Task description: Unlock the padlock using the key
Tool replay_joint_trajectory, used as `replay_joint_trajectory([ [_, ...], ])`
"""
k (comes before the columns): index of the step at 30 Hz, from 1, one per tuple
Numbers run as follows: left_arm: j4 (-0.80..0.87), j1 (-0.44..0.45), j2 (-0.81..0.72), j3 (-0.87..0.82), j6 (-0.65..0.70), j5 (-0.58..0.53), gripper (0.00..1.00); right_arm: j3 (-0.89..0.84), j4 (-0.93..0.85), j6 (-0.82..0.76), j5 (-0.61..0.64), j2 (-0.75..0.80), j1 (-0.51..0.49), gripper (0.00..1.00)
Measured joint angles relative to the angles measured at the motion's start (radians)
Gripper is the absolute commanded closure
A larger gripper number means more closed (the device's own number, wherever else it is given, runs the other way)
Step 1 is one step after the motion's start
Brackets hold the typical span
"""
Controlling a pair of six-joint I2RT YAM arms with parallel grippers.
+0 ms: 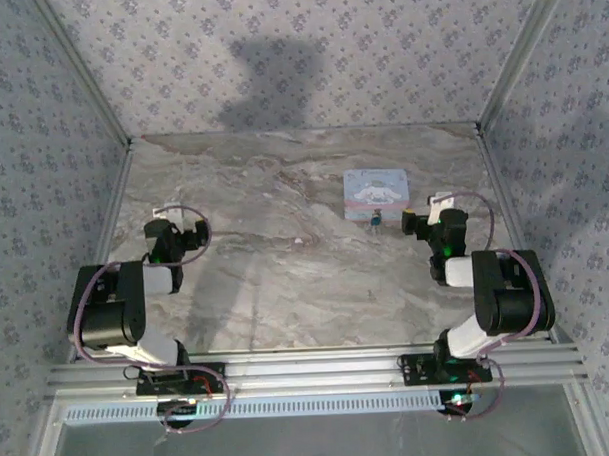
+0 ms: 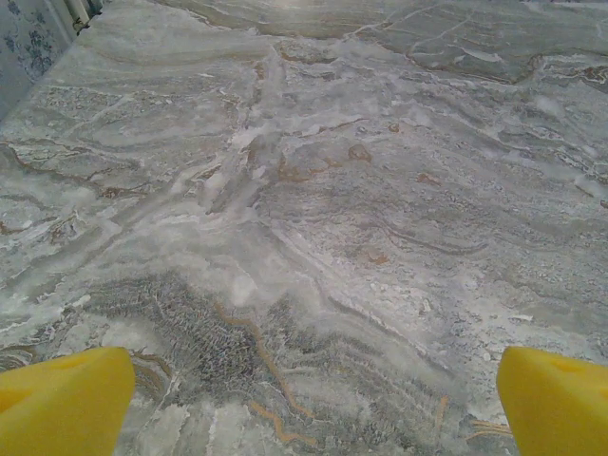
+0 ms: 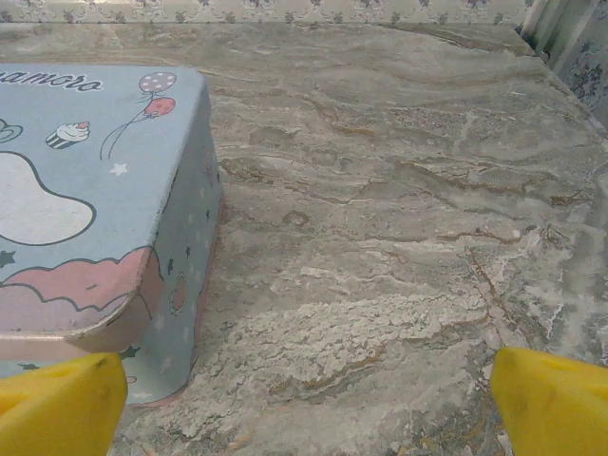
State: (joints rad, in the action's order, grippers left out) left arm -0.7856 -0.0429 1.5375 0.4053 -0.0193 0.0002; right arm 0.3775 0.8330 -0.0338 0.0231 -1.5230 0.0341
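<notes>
The left gripper [image 2: 306, 408] is held wide open. Its two blunt yellow fingertips [image 2: 59, 401] are seen at the lower corners of the left wrist view, with only bare stone-patterned surface between them, and nothing is gripped. The right gripper [image 3: 306, 404] is spread just as wide and is likewise empty. The fingertip at the lower left of the right wrist view is seen just beside the near right corner of the tin [image 3: 95, 218], though contact cannot be judged. The tin is a flat rectangular box with rounded corners. Its lid is printed in pale blue with a pink cloud band, a white cartoon shape, balloons and a cupcake, and its side wall is dotted with small stars. In the top view the padlock [image 1: 375, 222] is seen as a tiny blue body with a pale fleck at its top. It lies on the table [image 1: 286, 279] just at the tin's near edge, in the right half, just left of the right gripper. Whether it touches the tin cannot be told. The table is surfaced in a flat, matte, grey-beige veined marble pattern. It is enclosed by walls [image 1: 308, 48] of pale floral-printed material, and ribbed aluminium rails [image 1: 309, 368] run along its near edge.
</notes>
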Motion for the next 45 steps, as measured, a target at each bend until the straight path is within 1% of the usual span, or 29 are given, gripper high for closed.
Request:
replay_joint_trajectory([
  [25,0.001,0.006,-0.001,0.0,-0.002,-0.011,0.02,0.0,0.0,0.0,0.0,0.002,0.001,0.0],
  [29,0.049,0.006,-0.053,0.0,-0.008,-0.035,0.02,-0.003,-0.036,0.007,0.0,0.05,0.001,0.0],
  [35,0.175,0.052,-0.222,0.033,-0.01,-0.079,0.02,0.018,-0.191,0.034,0.013,0.216,0.001,0.0],
  [37,0.238,0.063,-0.282,0.06,-0.042,-0.079,0.02,0.049,-0.277,0.057,0.016,0.267,0.0,0.0],
  [41,0.378,0.064,-0.353,0.145,-0.167,-0.052,0.02,0.142,-0.476,0.129,0.016,0.359,-0.017,0.02],
  [45,0.478,0.091,-0.383,0.212,-0.318,0.014,0.02,0.248,-0.704,0.241,0.004,0.44,-0.081,0.11],
])
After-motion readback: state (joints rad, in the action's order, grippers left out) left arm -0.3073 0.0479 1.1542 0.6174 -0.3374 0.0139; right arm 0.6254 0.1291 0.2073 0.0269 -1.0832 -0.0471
